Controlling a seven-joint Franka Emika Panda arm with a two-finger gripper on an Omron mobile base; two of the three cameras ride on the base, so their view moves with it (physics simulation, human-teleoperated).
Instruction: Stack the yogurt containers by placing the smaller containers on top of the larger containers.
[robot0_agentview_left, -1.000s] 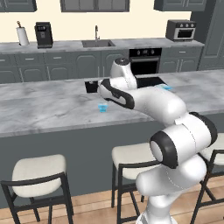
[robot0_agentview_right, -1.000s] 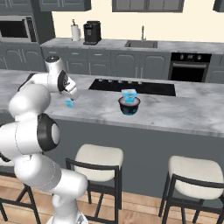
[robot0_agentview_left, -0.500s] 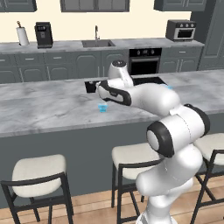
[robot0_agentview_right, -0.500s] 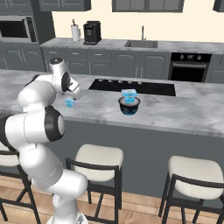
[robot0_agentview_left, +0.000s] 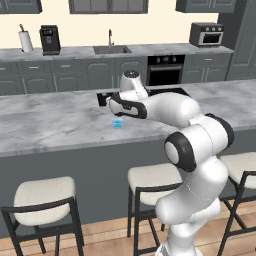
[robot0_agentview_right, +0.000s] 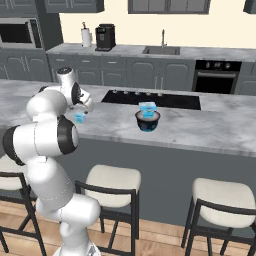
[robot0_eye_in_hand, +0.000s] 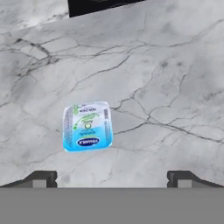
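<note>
The small yogurt cup (robot0_eye_in_hand: 87, 127) is squat with rounded corners, its printed foil lid facing up, bright blue at the rim. It sits alone on the veined grey marble counter (robot0_eye_in_hand: 166, 87), with bare stone on every side and the black cooktop (robot0_eye_in_hand: 100, 5) well beyond. The fingers (robot0_eye_in_hand: 43, 178) stand spread wide above it, grasping nothing. The paler, boxy yogurt tub (robot0_agentview_right: 148, 108) rests in a dark bowl (robot0_agentview_right: 148, 121) well apart.

Grey marble counter (robot0_agentview_left: 55, 125) carries small blue cup (robot0_agentview_left: 117, 123) and bowl (robot0_agentview_right: 148, 121).
</note>
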